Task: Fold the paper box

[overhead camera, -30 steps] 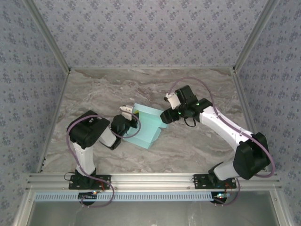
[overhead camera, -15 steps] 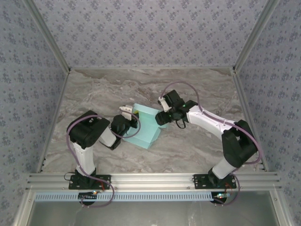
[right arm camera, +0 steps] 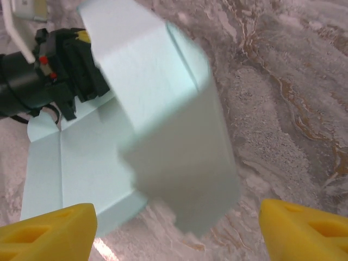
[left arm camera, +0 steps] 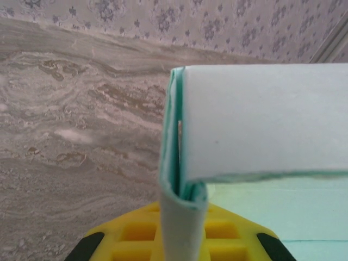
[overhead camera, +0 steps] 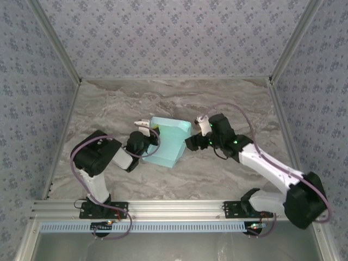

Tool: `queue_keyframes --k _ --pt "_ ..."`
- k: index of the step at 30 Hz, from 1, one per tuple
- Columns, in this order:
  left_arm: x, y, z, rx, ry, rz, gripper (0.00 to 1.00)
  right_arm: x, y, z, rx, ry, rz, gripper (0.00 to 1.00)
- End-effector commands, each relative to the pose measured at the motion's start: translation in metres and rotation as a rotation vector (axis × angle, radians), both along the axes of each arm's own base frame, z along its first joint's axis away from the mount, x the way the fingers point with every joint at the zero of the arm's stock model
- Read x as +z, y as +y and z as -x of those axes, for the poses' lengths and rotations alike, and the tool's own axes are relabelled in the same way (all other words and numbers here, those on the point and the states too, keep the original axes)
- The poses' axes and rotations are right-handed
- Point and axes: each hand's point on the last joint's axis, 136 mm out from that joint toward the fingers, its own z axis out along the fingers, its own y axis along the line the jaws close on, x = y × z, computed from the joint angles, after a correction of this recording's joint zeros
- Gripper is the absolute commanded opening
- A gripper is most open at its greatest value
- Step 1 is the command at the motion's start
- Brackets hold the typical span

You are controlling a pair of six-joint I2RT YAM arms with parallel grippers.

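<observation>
Mid-fold on the marble-patterned worktop (overhead camera: 109, 103): the paper box (overhead camera: 166, 144) lies near the centre between the two arms, its base flat and at least one panel lifted off the surface. The left claw (overhead camera: 148, 136) is clamped on the box's left edge; the left wrist view shows a doubled fold of aqua card standing between its yellow pads (left arm camera: 136, 234). The right claw (right arm camera: 174, 228) hangs at the box's right side with its fingers spread wide and holding nothing, the raised panel just ahead of them; whether it touches the card cannot be told. The step in hand appears to be forming the side walls. The next move likely calls for the right claw to push that panel over along its crease while the left anchors the sheet against sliding.
</observation>
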Motion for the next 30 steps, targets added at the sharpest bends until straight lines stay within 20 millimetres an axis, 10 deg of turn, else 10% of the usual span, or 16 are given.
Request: queue_keyframes --k 1,14,30 --pt "0.016 0.003 0.001 0.022 0.040 0.102 0.00 0.012 -0.002 0.013 0.058 -0.111 -0.044 0.81" --pt "0.036 -0.020 0.009 -0.079 0.182 0.203 0.00 0.057 -0.040 -0.003 -0.058 -0.670 -0.093 0.79" --pt "0.030 -0.040 0.016 -0.180 0.194 0.181 0.00 0.059 0.000 -0.035 0.054 -0.677 -0.099 0.72"
